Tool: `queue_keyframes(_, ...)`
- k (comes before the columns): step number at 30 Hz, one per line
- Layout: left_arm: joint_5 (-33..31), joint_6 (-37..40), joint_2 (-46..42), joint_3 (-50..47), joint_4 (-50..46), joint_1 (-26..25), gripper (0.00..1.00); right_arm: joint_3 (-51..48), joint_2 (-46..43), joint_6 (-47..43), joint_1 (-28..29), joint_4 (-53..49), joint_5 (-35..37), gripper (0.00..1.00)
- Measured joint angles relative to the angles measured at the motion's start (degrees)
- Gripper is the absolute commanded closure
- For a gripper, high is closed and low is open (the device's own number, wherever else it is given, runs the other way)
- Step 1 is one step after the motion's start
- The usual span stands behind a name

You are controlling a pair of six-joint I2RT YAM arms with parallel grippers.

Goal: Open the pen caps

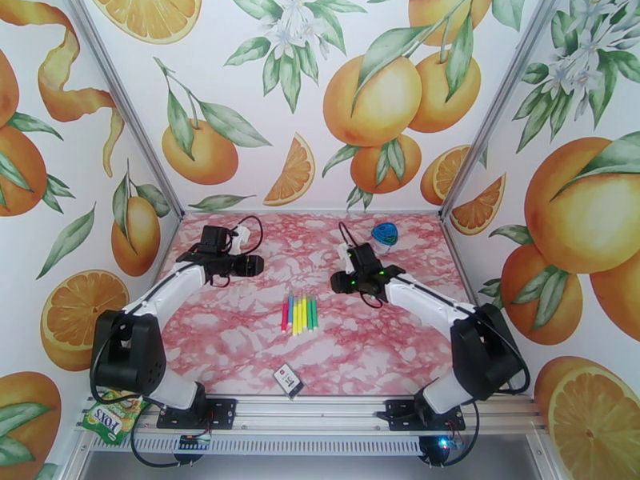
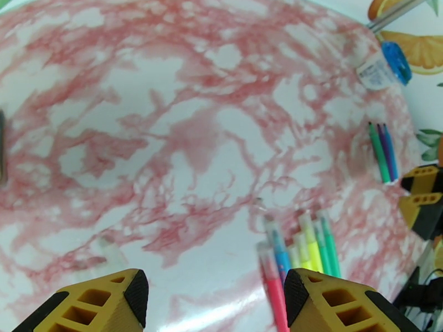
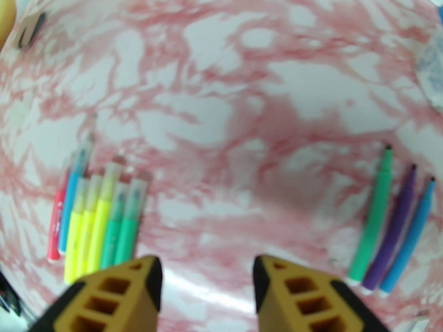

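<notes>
A small card [image 1: 288, 380] lies nearest on the table [image 1: 240, 354]. Mid-table seven pens [image 1: 298, 314] lie side by side, long axes near-to-far; the pen caps [image 3: 113, 181] are blurred pale ends. Just beyond, left gripper [image 2: 213, 289] and right gripper [image 3: 205, 272] hover, jaws spread wide, holding nothing. Three more pens [image 3: 393, 228] lie beside the right gripper, a blue-lidded container [image 1: 385, 234] farthest.

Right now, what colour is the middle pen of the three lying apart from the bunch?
The middle pen is purple, clearest in the right wrist view.
</notes>
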Motion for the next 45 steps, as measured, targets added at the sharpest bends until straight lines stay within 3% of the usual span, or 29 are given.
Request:
queue_keyframes(13,-0.2,-1.1,-2.0,-0.5,1.9,0.0,0.32,1.3,8.4,0.6,6.8,1.6,-3.4,0.51)
queue_keyframes(32,-1.6,-1.0,-3.0,-2.0,2.1,0.0,0.32,2.0,12.1,1.7,8.7,2.5,-4.5,0.53)
queue_keyframes(45,-1.7,-1.0,-3.5,-2.0,2.1,0.0,0.30,3.7,13.4,2.0,10.2,-0.5,2.8,0.57)
